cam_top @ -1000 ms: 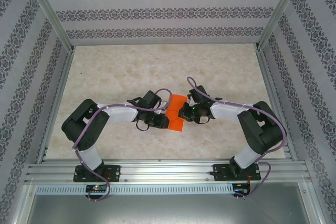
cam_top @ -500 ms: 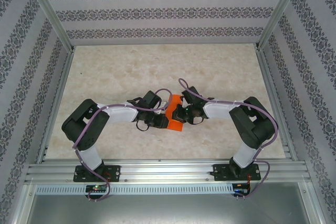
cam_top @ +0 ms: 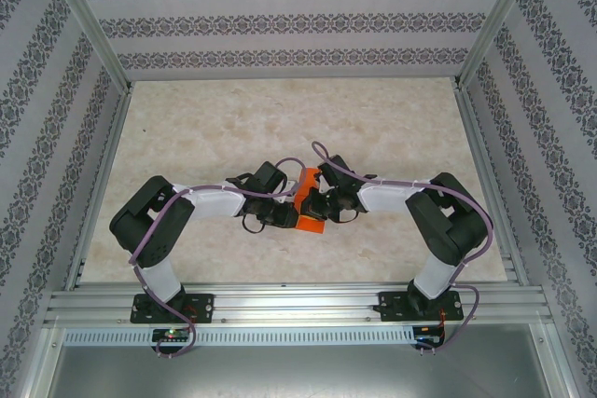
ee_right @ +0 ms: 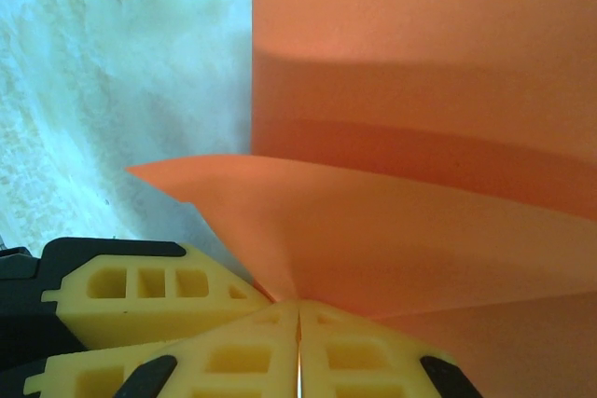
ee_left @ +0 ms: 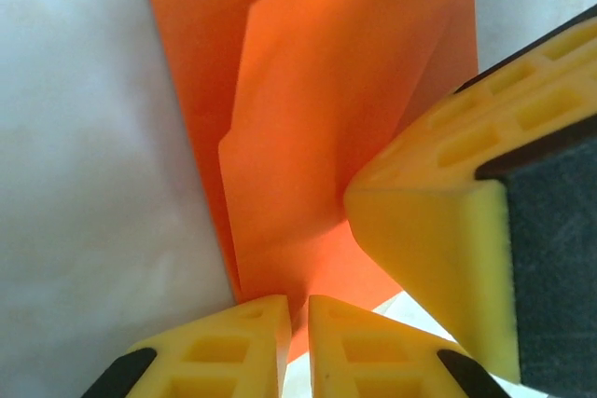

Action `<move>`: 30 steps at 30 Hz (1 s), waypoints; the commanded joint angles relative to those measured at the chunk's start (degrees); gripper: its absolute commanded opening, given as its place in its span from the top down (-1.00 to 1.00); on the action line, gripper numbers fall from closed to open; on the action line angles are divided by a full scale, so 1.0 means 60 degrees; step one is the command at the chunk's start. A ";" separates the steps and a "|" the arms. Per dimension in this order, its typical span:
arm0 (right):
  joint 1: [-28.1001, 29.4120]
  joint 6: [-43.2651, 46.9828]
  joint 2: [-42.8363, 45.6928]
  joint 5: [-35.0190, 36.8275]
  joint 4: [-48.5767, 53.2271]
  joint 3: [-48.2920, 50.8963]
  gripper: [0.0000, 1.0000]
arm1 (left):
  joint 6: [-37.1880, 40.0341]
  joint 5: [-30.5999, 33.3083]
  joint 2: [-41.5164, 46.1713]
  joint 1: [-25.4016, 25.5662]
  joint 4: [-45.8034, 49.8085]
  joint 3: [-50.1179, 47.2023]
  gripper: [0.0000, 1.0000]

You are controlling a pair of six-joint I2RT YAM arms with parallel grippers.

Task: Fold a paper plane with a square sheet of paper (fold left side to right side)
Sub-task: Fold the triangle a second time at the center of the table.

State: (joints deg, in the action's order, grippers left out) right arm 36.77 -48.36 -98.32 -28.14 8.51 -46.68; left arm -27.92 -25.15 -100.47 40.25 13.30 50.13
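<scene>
- The left gripper [ee_left: 298,312] has its 2 yellow fingers almost together, and the lower edge of the orange paper [ee_left: 317,137] is nipped in the thin gap between them.
- The right gripper [ee_right: 298,309] has its fingers pressed together, pinching a pointed flap of the paper that stands up off the layer behind it.
- In the left wrist view, 1 finger [ee_left: 438,230] of the right gripper lies against the paper, just beside the left fingers.
- The paper is partly folded, with its layers raised and bowed between the 2 facing grippers.
- On the table [cam_top: 280,118], the paper sits about midway between the left and right edges, nearer the near edge than the far one.
</scene>
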 commanded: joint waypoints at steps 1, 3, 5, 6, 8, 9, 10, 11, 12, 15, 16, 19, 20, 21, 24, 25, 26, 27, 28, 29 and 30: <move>0.0193 -0.0139 -0.0184 -0.0103 -0.0016 -0.0199 0.82 | 0.0054 0.1050 -0.0336 -0.0028 0.0693 -0.0130 0.68; 0.0212 -0.0145 -0.0327 -0.0046 -0.0011 -0.0241 0.82 | 0.0040 0.1056 -0.0343 -0.0028 0.0673 -0.0137 0.68; 0.0223 -0.0141 -0.0504 -0.0002 0.0000 -0.0276 0.82 | 0.0041 0.1045 -0.0363 -0.0027 0.0669 -0.0145 0.68; 0.0216 -0.0135 -0.0572 0.0046 0.0021 -0.0291 0.82 | 0.0024 0.1067 -0.0358 -0.0029 0.0662 -0.0151 0.69; 0.0202 -0.0039 -0.0674 0.0197 0.0182 -0.0346 0.82 | -0.0015 0.1074 -0.0378 -0.0029 0.0627 -0.0197 0.69; 0.0199 0.0048 -0.0689 0.0318 0.0331 -0.0398 0.81 | -0.0033 0.1092 -0.0380 -0.0023 0.0611 -0.0217 0.69; 0.0184 0.0163 -0.0715 0.0456 0.0504 -0.0437 0.81 | -0.0047 0.1100 -0.0372 -0.0015 0.0600 -0.0249 0.69; 0.0151 0.0244 -0.0722 0.0559 0.0643 -0.0502 0.81 | -0.0063 0.1112 -0.0392 -0.0011 0.0583 -0.0258 0.69; 0.0121 0.0340 -0.0736 0.0649 0.0792 -0.0550 0.81 | -0.0063 0.1128 -0.0408 -0.0014 0.0594 -0.0282 0.69; -0.0014 0.0601 -0.0701 0.0882 0.1146 -0.0641 0.80 | -0.0073 0.1194 -0.0451 0.0000 0.0608 -0.0312 0.70; -0.0064 0.0681 -0.0672 0.0946 0.1232 -0.0653 0.79 | -0.0077 0.1220 -0.0475 0.0001 0.0610 -0.0327 0.70; -0.0234 0.0912 -0.0577 0.1068 0.1459 -0.0684 0.79 | -0.0107 0.1269 -0.0552 0.0027 0.0587 -0.0379 0.70; -0.0303 0.0987 -0.0526 0.1113 0.1542 -0.0684 0.78 | -0.0117 0.1286 -0.0570 0.0030 0.0580 -0.0395 0.70; -0.0335 0.1052 -0.0491 0.1137 0.1591 -0.0687 0.78 | -0.0122 0.1290 -0.0597 0.0044 0.0585 -0.0401 0.70; -0.0495 0.1225 -0.0387 0.1233 0.1751 -0.0702 0.78 | -0.0136 0.1299 -0.0641 0.0074 0.0559 -0.0429 0.70; -0.0554 0.1273 -0.0358 0.1268 0.1786 -0.0695 0.77 | -0.0155 0.1295 -0.0639 0.0076 0.0539 -0.0441 0.71; -0.0613 0.1326 -0.0347 0.1289 0.1818 -0.0695 0.77 | -0.0151 0.1294 -0.0656 0.0089 0.0523 -0.0445 0.71; -0.0659 0.1341 -0.0341 0.1290 0.1818 -0.0693 0.77 | -0.0155 0.1304 -0.0651 0.0088 0.0523 -0.0452 0.71; -0.0717 0.1390 -0.0327 0.1303 0.1831 -0.0702 0.77 | -0.0152 0.1303 -0.0672 0.0088 0.0510 -0.0459 0.70; -0.0787 0.1412 -0.0327 0.1310 0.1847 -0.0693 0.77 | -0.0151 0.1305 -0.0680 0.0089 0.0494 -0.0459 0.71; -0.0836 0.1448 -0.0327 0.1311 0.1844 -0.0700 0.77 | -0.0151 0.1291 -0.0680 0.0089 0.0502 -0.0461 0.71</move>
State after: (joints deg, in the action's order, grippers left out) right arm 33.50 -41.74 -101.06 -25.52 16.34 -50.63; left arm -28.56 -24.12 -100.71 40.32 13.50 50.13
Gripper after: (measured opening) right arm 0.115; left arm 0.147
